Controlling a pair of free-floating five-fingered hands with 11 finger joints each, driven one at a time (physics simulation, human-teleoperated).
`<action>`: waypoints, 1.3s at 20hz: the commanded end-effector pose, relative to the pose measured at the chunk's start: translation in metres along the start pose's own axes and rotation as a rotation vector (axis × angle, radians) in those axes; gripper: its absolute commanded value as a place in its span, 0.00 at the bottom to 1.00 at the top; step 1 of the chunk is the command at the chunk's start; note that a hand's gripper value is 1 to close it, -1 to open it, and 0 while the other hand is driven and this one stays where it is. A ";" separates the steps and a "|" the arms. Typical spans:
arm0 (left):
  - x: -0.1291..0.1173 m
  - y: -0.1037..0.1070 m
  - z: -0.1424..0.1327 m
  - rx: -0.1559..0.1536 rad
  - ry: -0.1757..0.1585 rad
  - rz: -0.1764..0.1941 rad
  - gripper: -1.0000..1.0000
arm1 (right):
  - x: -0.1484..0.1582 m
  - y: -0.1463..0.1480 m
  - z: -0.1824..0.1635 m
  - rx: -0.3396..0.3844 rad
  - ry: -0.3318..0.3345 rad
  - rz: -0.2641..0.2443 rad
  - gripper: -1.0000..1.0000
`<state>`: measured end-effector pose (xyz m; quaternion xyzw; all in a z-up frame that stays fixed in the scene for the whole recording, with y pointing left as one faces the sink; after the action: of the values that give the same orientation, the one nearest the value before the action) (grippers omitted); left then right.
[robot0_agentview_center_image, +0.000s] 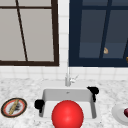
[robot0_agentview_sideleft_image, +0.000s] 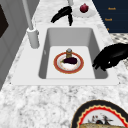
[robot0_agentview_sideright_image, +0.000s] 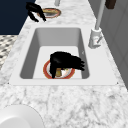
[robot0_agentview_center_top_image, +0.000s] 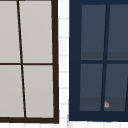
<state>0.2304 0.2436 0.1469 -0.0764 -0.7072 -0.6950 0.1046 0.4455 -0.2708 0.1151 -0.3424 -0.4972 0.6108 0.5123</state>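
My left hand (robot0_agentview_center_image: 39, 103) hovers at the front left corner of the white sink (robot0_agentview_center_image: 47, 96), fingers relaxed and hanging, holding nothing; it shows in the left side view (robot0_agentview_sideleft_image: 110, 57) and the right side view (robot0_agentview_sideright_image: 35, 10). My right hand (robot0_agentview_center_image: 93, 90) floats over the sink's right rim towards the back, fingers straight and thumb down, empty (robot0_agentview_sideleft_image: 62, 13) (robot0_agentview_sideright_image: 65, 62). On the sink floor lies a red-rimmed plate (robot0_agentview_sideleft_image: 55, 62) (robot0_agentview_sideright_image: 46, 71) bearing a dark purple piece of food (robot0_agentview_sideleft_image: 70, 60) and a small brown one (robot0_agentview_sideleft_image: 69, 52). A large red ball (robot0_agentview_center_image: 67, 115) covers the sink's front in the front view.
The faucet (robot0_agentview_center_image: 68, 75) (robot0_agentview_sideleft_image: 32, 35) (robot0_agentview_sideright_image: 96, 35) stands behind the sink. A decorated plate with bread (robot0_agentview_center_image: 13, 107) (robot0_agentview_sideleft_image: 102, 117) (robot0_agentview_sideright_image: 50, 12) lies on the left counter. A white plate (robot0_agentview_center_image: 118, 113) (robot0_agentview_sideright_image: 17, 117) with a dark red fruit (robot0_agentview_sideleft_image: 84, 8) sits on the right. Above are a beige cabinet (robot0_agentview_center_top_image: 27, 57) and a navy one (robot0_agentview_center_top_image: 100, 57).
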 end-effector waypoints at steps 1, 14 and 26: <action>0.000 0.000 0.000 0.000 0.000 0.000 0.50 | 0.002 0.012 0.008 -0.011 0.100 -0.033 0.00; 0.000 0.000 0.000 0.000 0.000 0.000 0.50 | 0.009 0.034 0.071 -0.101 0.192 -0.023 0.00; 0.000 0.000 0.000 0.000 0.000 0.000 0.50 | 0.030 0.063 0.151 -0.243 0.213 0.006 0.00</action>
<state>0.2304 0.2436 0.1469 -0.0764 -0.7072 -0.6950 0.1046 0.3023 -0.2792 0.1051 -0.4652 -0.5204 0.5105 0.5023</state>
